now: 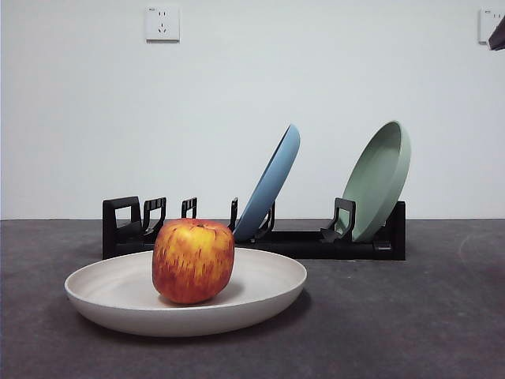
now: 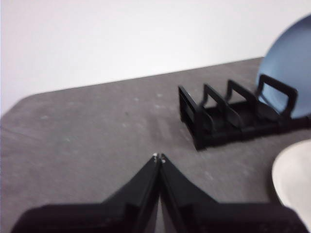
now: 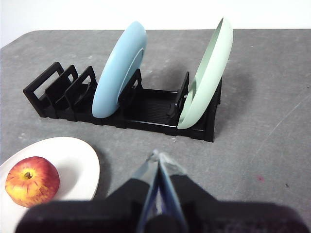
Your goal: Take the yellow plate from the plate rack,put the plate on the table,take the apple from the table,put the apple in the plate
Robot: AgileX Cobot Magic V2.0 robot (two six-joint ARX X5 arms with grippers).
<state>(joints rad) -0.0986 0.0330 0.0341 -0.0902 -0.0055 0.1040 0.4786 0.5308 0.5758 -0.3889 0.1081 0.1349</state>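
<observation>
I saw the apple sitting in the yellow plate, which lay flat on the table before the plate rack. My left gripper hung pressed together well short of the rack's free end; my right gripper was likewise closed, holding nothing, the apple off to its side.

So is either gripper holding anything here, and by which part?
Nothing is held: left gripper and right gripper are both shut and empty. The apple sits in the yellow plate.
</observation>
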